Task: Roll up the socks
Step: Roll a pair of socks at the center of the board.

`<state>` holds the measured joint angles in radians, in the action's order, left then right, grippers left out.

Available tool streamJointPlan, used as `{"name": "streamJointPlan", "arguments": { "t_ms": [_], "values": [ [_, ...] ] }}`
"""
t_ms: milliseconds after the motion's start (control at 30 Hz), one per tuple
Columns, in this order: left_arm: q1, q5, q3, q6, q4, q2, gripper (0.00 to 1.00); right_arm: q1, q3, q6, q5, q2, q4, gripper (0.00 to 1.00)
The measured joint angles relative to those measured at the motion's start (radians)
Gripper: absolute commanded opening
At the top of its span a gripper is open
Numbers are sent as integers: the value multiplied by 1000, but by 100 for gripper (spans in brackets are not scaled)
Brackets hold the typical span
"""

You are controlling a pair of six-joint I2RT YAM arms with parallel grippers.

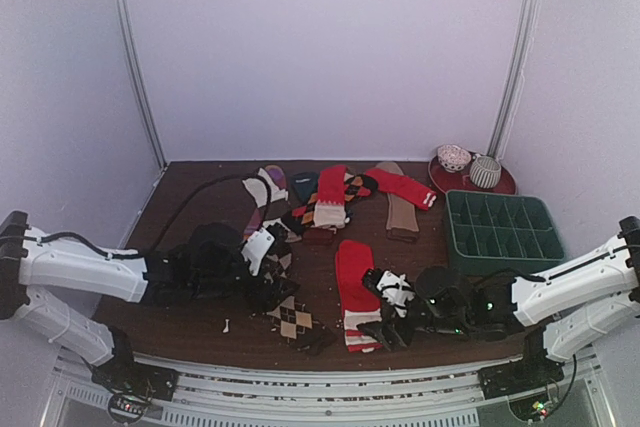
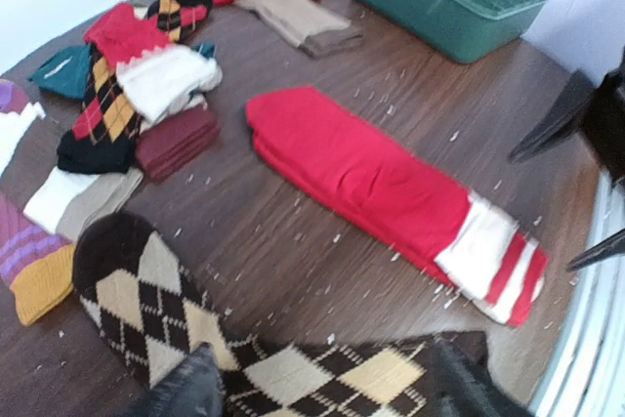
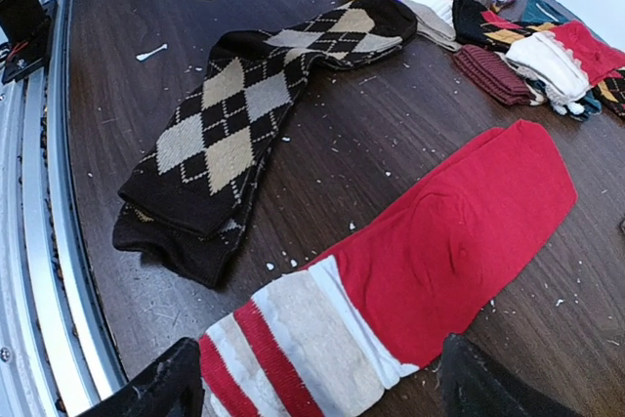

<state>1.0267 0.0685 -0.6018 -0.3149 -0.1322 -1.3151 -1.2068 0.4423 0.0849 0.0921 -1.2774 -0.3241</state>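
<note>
The red sock (image 1: 355, 282) lies flat on the table, its white-and-red striped cuff towards the near edge. The dark brown argyle sock (image 1: 296, 322) lies to its left. My left gripper (image 1: 278, 292) is open over the argyle sock; in the left wrist view its fingers (image 2: 186, 393) stand on either side of the argyle cloth (image 2: 293, 378), with the red sock (image 2: 381, 183) beyond. My right gripper (image 1: 385, 325) is open over the striped cuff (image 3: 293, 339), a finger (image 3: 156, 393) on each side. The argyle sock (image 3: 234, 124) lies to the left in the right wrist view.
A pile of other socks (image 1: 320, 202) lies at the back middle. A green divided tray (image 1: 503, 230) stands at the right, with a red plate (image 1: 445, 179) holding two rolled balls behind it. White lint specks dot the table. The metal rail (image 3: 49, 271) runs along the near edge.
</note>
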Motion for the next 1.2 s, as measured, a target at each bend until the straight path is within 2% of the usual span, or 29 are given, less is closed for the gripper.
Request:
{"name": "streamJointPlan", "arguments": {
  "t_ms": [67,133,333,467,633,1067,1200],
  "values": [
    [0,-28,0,-8,-38,6,52,0,0,2,18,5,0,85],
    [6,-57,-3,-16,-71,-29,44,0,0,8,38,10,2,86],
    [67,-138,-72,-35,-107,-270,38,1,0,30,90,39,14,86],
    [95,-184,-122,-50,-106,-359,37,3,0,45,114,56,32,86],
    [111,-208,-130,-69,-91,-371,37,7,-17,49,108,82,34,86],
    [121,-200,4,-92,-90,-307,37,7,-92,-24,-40,105,-42,84],
    [121,-188,63,-100,-38,-222,48,7,-139,-47,-109,105,-87,82]
  ]
}}
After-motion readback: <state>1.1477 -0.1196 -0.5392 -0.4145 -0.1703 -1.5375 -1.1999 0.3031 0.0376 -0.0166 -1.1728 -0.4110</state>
